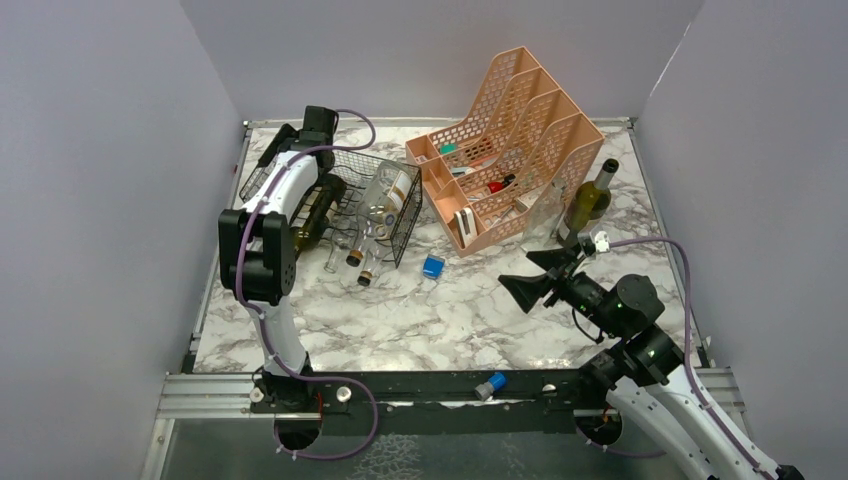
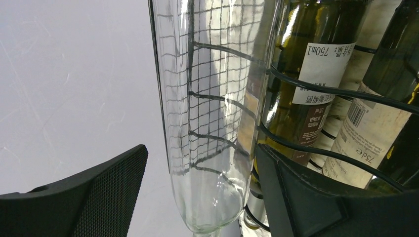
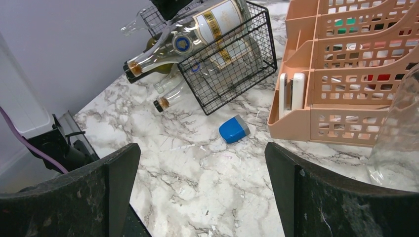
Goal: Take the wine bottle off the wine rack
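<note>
Where the top view comes first: wine rack (image 1: pixel 372 195), black wire mesh, upper left of centre on the marbled desk (image 1: pixel 420 320). Several bottles lie in it, necks toward the lower edge of the frame. Left arm (image 1: pixel 262 235) reaches to the rack's left end, and its gripper is visible there. Right gripper (image 1: pixel 538 277), right of centre, jaws spread wide, holds nothing and is well apart from the rack. Peach file organizer (image 1: pixel 500 150), upper right of centre, with one green bottle (image 1: pixel 588 205) upright beside it.

Left wrist view: left gripper (image 2: pixel 201 153), released, jaws astride a clear glass bottle (image 2: pixel 207 98) lying in the rack. The finger (image 2: pixel 99 192) at frame left stands apart from the glass. The other sits close against it, contact uncertain. Dark labelled bottles (image 2: pixel 316 74) at frame right, behind wavy wires.

Right wrist view: rack at top centre, small blue block (image 3: pixel 234 129) on the desk just below it.

Handling note, a judgement: centre the glass between both fingers before clenching. Grip firmly, since smooth glass will likely slip. Draw the bottle along its own length, so that it clears the wires without dragging its neighbours.
</note>
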`<state>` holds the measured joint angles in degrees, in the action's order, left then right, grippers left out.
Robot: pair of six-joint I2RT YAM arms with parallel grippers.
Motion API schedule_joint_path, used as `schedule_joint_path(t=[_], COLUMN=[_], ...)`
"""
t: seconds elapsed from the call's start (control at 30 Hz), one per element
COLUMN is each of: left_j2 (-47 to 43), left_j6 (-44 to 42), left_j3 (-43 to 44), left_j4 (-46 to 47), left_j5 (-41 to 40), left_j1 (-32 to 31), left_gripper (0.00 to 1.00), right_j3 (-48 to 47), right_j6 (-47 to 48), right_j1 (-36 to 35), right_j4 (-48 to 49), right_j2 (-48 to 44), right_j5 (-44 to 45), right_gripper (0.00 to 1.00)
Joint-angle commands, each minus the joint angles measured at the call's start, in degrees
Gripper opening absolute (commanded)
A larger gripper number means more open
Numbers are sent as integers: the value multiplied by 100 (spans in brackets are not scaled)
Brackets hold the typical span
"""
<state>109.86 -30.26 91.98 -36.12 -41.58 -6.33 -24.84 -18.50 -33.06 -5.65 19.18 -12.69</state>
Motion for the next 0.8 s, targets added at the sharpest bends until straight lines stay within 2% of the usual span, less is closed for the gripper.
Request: schedule_joint_path(t=[0.0,0.57,0.77], left_j2=[80,21,-115], left_j6=[-11,67,222], left_j3=[9,-215,-260], left_j4=[30,310,310], left_j5=[89,550,475], left_j1=[79,255,197], left_gripper=[86,81,75], right_j3=[58,59,65], right_j6=[69,131,141], right_j1=[-43,-50,-46], right_j4=[161,137,137], right_j2=[-19,-19,-28], right_j5=[137,284,302], right_gripper=[100,100,100])
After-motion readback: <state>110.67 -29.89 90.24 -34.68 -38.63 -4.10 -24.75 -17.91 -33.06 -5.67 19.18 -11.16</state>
